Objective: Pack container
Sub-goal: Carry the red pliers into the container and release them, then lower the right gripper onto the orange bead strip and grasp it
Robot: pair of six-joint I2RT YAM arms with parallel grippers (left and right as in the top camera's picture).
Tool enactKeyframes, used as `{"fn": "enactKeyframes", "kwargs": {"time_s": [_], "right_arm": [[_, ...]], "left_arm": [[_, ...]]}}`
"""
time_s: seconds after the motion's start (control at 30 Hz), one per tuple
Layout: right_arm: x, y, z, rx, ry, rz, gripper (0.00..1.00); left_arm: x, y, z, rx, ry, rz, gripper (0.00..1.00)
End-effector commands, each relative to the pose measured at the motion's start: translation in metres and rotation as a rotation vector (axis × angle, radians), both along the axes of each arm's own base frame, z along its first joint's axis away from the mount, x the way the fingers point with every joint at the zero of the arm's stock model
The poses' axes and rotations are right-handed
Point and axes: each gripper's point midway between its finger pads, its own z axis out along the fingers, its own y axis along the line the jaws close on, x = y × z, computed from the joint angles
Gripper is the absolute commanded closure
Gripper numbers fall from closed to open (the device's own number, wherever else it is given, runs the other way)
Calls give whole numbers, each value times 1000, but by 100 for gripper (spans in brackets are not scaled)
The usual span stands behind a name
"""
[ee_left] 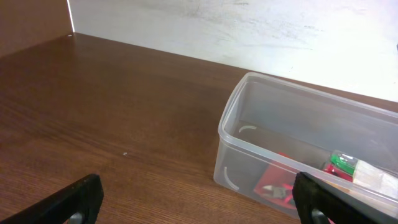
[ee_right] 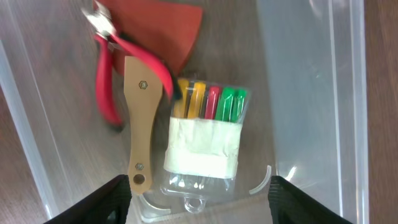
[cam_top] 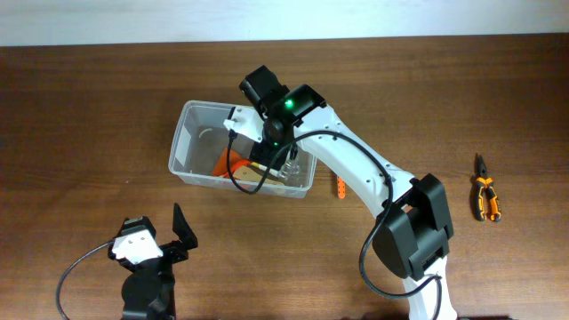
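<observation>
Left gripper (ee_left: 196, 208) at 7 o'clock, black fingers spread wide, nothing btwn them, well apart from the action. Clear colourless plastic rectangular tub (cam_top: 178, 162), the container, sits just off centre toward 11 o'clock. Inside: red-handled cutters (ee_right: 106, 74), wooden-handled scraper w/ orange blade (ee_right: 142, 118), small clear box of coloured bits (ee_right: 208, 134). Right gripper (ee_right: 202, 205) hangs over that box, jaws apart, gripping nothing. Three items packed, by my read. Left to do, prob.: small orange piece (cam_top: 339, 188) just beside tub's 4 o'clock corner, partly hidden by arm, plus orange-black pliers (cam_top: 485, 197) out at 3 o'clock.
</observation>
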Motion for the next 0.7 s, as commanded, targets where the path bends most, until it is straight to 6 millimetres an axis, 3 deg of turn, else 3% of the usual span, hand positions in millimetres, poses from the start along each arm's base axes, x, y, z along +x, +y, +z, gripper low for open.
{"fn": "enactKeyframes", "kwargs": {"time_s": [0.0,0.2,0.27,0.3,0.33,0.47,0.67], "right_arm": [[8,-6,32,81,17,-197,27],[18,-77,96,141,83,-584,26],[21,-98,106,143,93,-651,29],[22,-120,106,124,113,-701,32],[22,-134,100,110,140,-753,33],[21,-155,74,65,201,-844,34],[19,-168,20,23,267,-917,34]], "left_arm": [[0,0,-1,9,2,-1,1],[0,0,-1,9,2,-1,1],[0,0,-1,9,2,-1,1],[0,0,-1,9,2,-1,1],[0,0,-1,9,2,-1,1],[0,0,-1,9,2,-1,1],[0,0,-1,9,2,-1,1]]}}
